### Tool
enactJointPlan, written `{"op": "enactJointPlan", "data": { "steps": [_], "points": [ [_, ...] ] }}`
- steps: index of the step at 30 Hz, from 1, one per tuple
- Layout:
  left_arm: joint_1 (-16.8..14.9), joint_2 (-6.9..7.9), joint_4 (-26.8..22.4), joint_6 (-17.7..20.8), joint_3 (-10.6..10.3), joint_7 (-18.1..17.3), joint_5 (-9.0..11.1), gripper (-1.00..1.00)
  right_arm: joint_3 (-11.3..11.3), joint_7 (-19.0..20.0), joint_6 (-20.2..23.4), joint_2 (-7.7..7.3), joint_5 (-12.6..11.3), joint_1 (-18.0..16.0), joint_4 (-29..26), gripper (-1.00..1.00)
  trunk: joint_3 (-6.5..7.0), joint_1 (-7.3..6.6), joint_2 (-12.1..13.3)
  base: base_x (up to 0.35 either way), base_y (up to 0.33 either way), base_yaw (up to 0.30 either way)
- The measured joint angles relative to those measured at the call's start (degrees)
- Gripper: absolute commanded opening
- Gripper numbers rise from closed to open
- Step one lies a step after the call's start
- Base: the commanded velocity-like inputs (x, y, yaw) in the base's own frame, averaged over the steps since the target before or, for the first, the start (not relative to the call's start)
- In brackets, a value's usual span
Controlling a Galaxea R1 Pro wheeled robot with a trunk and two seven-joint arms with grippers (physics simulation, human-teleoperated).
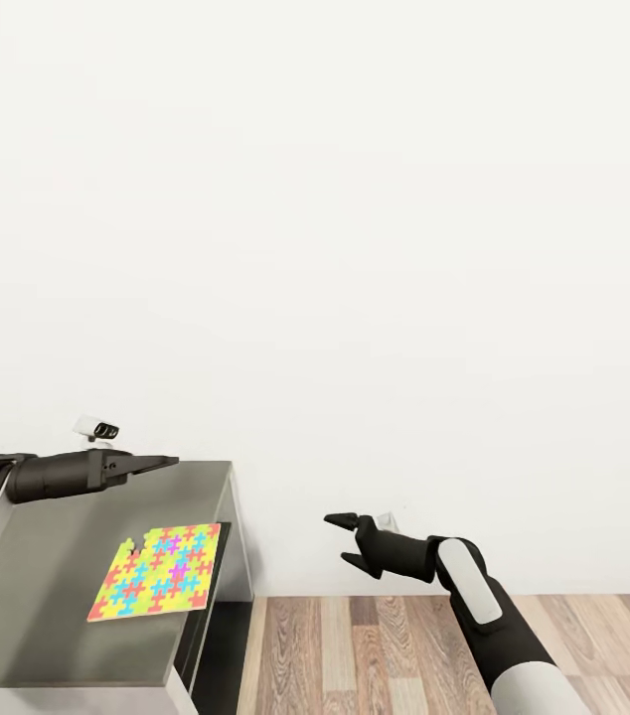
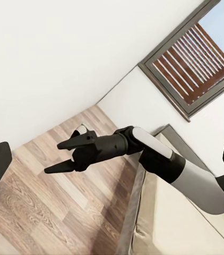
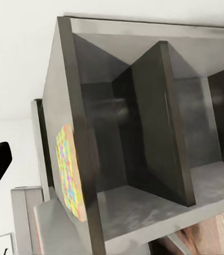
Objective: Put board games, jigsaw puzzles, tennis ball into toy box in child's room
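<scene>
In the head view we see one jigsaw puzzle [image 1: 159,571] lying flat on a dark-grey desk top [image 1: 47,576], close to the desk's right edge, with its near corner hanging slightly past that edge. Our left gripper [image 1: 161,462] hovers above the far part of the desk, behind the puzzle and apart from it; its fingers are spread wide open and empty. Our right gripper [image 1: 347,542] hangs over the wood-plank floor [image 1: 404,645] to the right of the desk, well apart from the puzzle, its fingers spread and holding nothing; the left wrist view shows the same gripper [image 2: 58,155] splayed wide beside the bed [image 2: 170,223]. The right wrist view looks into the desk's open underside, with the puzzle [image 3: 69,172] seen edge-on on top.
</scene>
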Motion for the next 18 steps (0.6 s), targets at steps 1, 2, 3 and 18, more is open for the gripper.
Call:
{"op": "enactJointPlan", "data": {
  "steps": [1, 2, 3, 18],
  "points": [
    [0.01, 0.03, 0.01, -0.02, 0.03, 0.0, 0.02, 1.0, 0.03, 0.04, 0.0, 0.01, -0.02, 0.0, 0.0, 1.0, 0.0, 0.0, 0.0, 0.0, 0.0, 0.0],
    [0.01, 0.05, 0.02, -0.01, 0.05, 0.0, 0.04, 1.0, 0.05, 0.07, 0.0, 0.02, -0.02, -0.01, 0.0, 1.0, 0.0, 0.0, 0.0, 0.0, 0.0, 0.0],
    [0.01, 0.06, 0.02, -0.01, 0.06, 0.0, 0.05, 1.0, 0.06, 0.08, 0.0, 0.02, -0.02, -0.01, 0.0, 1.0, 0.0, 0.0, 0.0, 0.0, 0.0, 0.0],
    [0.01, 0.0, 0.03, 0.0, 0.07, 0.0, 0.0, 1.0, -0.27, 1.97, -0.21, 0.0, -0.01, 0.07, -0.11, 1.0, 0.0, 0.0, 0.0, -0.032, 0.088, 0.0]
  ]
}}
